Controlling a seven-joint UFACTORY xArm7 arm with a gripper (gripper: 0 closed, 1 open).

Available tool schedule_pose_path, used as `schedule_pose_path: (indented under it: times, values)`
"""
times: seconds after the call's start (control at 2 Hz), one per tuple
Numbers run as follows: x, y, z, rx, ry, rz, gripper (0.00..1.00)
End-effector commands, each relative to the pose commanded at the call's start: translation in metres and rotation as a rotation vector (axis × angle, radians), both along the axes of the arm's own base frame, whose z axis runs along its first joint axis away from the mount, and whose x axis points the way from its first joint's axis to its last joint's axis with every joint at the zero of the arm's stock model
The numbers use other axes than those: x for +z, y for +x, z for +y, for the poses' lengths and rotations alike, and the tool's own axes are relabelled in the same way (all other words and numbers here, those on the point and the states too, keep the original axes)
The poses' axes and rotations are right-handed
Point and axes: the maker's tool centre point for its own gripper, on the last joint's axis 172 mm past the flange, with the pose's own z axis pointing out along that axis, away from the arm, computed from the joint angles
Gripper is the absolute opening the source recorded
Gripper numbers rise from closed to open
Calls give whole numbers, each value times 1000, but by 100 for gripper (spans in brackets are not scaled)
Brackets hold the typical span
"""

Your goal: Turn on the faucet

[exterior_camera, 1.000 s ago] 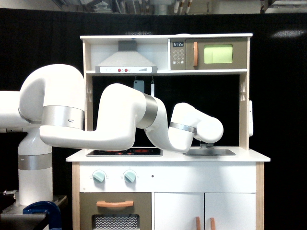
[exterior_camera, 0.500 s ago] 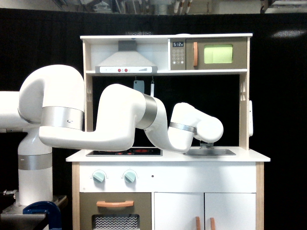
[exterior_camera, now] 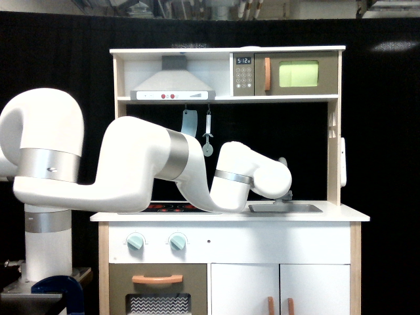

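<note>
Your gripper sits hidden behind the wrist, so its opening can't be told. The faucet peeks above the sink. You're at the lever; next, confirm contact.

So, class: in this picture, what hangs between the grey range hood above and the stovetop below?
In the exterior view, two utensils hang there: a spatula and a pizza cutter, above the arm's elbow.

arm: glossy white plastic (brushed-metal bands) | sink: matt grey metal | countertop: smooth white
</note>
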Motion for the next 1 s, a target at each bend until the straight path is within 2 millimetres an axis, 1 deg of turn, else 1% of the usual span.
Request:
schedule_pose_path:
  times: [0.5, 1.0]
  values:
    - [-1, -52, -91, 0, 0, 0, 100]
    - [1, -72, -126, 0, 0, 0, 100]
